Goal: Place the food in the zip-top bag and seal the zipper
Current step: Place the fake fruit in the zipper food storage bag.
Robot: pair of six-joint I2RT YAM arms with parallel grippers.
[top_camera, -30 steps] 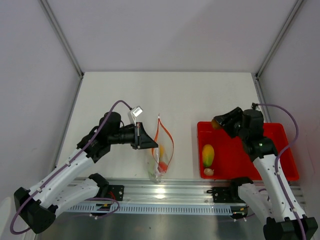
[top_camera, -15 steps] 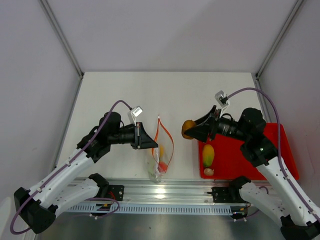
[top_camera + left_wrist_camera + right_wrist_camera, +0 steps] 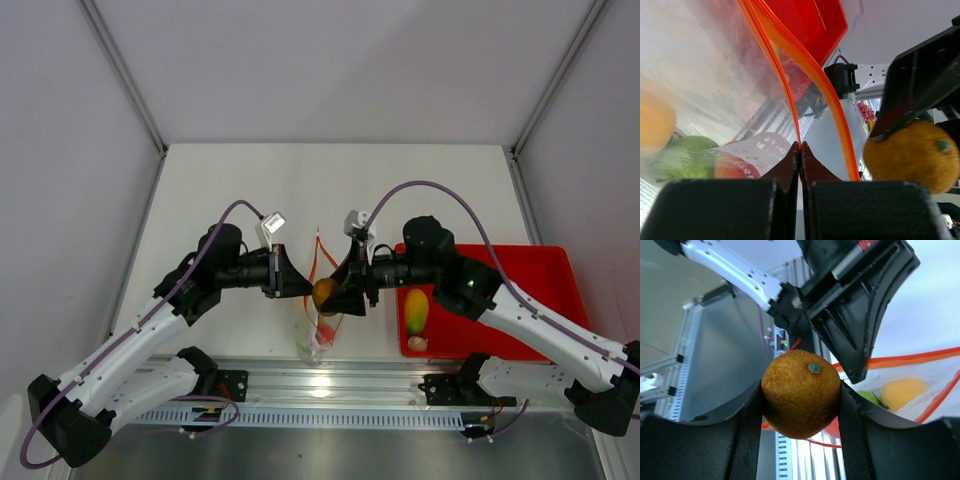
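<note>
At the left, the left gripper (image 3: 800, 150) is pinched shut on the bag's (image 3: 318, 335) zipper strip (image 3: 771, 60), holding the mouth open. Just right of it, the right gripper (image 3: 342, 292) clamps an orange (image 3: 800, 395) at that mouth, and letting it go inside looks like the next move. Farther right, a mango (image 3: 416, 311) waits on the red tray (image 3: 560, 262).

The white left arm (image 3: 130, 350) reaches forward and rightward, and the left gripper (image 3: 303, 287) has its black jaws pressed flat together on the thin red-orange zipper strip (image 3: 771, 60). The white right arm (image 3: 540, 325) stretches leftward with its elbow bent. The right gripper (image 3: 330, 292), tips close to the left one's, clamps a round fuzzy orange toy fruit (image 3: 800, 392).
</note>
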